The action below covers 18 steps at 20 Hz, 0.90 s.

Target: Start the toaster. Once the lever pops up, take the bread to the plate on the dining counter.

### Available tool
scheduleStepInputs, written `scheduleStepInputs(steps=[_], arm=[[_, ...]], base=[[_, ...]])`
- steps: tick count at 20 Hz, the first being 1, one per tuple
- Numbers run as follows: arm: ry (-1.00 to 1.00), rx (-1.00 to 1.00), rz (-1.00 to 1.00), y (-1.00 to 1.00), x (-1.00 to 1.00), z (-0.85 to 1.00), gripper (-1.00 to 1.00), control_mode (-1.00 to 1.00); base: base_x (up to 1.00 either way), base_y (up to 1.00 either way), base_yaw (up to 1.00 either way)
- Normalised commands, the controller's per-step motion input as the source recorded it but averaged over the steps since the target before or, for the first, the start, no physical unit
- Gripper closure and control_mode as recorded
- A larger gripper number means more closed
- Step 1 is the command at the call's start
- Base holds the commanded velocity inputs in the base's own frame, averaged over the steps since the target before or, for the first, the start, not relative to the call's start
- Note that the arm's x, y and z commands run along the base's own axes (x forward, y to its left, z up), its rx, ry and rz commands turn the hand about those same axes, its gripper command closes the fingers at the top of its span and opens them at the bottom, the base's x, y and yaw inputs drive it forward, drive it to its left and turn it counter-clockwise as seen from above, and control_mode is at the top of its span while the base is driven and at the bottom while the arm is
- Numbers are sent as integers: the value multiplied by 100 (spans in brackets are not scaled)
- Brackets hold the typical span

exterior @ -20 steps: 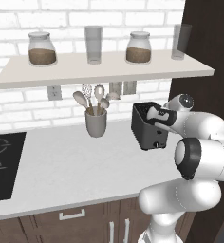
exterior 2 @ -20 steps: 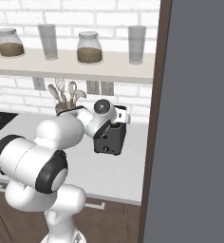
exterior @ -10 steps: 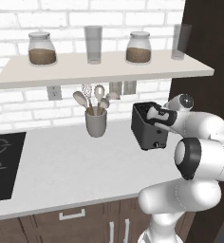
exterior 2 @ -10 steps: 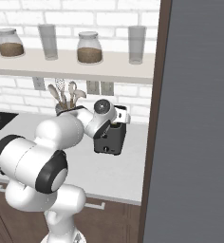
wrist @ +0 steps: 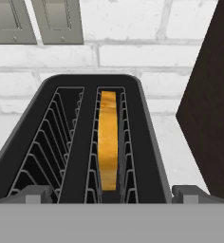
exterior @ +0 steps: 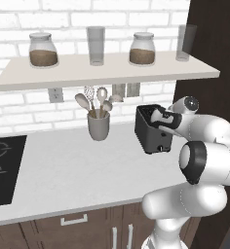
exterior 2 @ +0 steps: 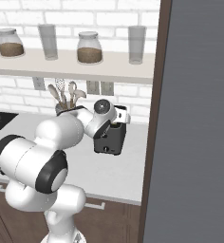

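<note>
The black toaster (exterior: 152, 137) (exterior 2: 108, 140) stands on the pale worktop by the brick wall. In the hand view I look straight down into its two slots (wrist: 90, 84). The bread (wrist: 108, 137), a golden-yellow slice on edge, sits in the right-hand slot; the left-hand slot holds nothing. My gripper (exterior: 156, 116) (exterior 2: 120, 116) (wrist: 112, 193) hovers just above the toaster's top, open wide, its fingertips (wrist: 38, 192) apart on either side of the toaster. It holds nothing. The plate and the dining counter are out of view.
A grey utensil cup (exterior: 98, 126) with spoons stands left of the toaster. Above runs a shelf (exterior: 107, 73) with jars and glasses. A dark tall panel (exterior 2: 194, 118) rises close on the toaster's right. A black cooktop (exterior: 0, 165) lies at the far left.
</note>
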Motion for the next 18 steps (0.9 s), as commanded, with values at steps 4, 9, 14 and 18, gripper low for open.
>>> scheduleStepInputs(steps=[4, 9, 14, 18], arm=[[0, 0, 0, 0, 0, 0, -100, -100], [0, 0, 0, 0, 0, 0, -100, -100], [0, 0, 0, 0, 0, 0, -100, -100], [0, 0, 0, 0, 0, 0, -100, -100]], base=[[0, 0, 0], [0, 0, 0], [0, 0, 0], [0, 0, 0]])
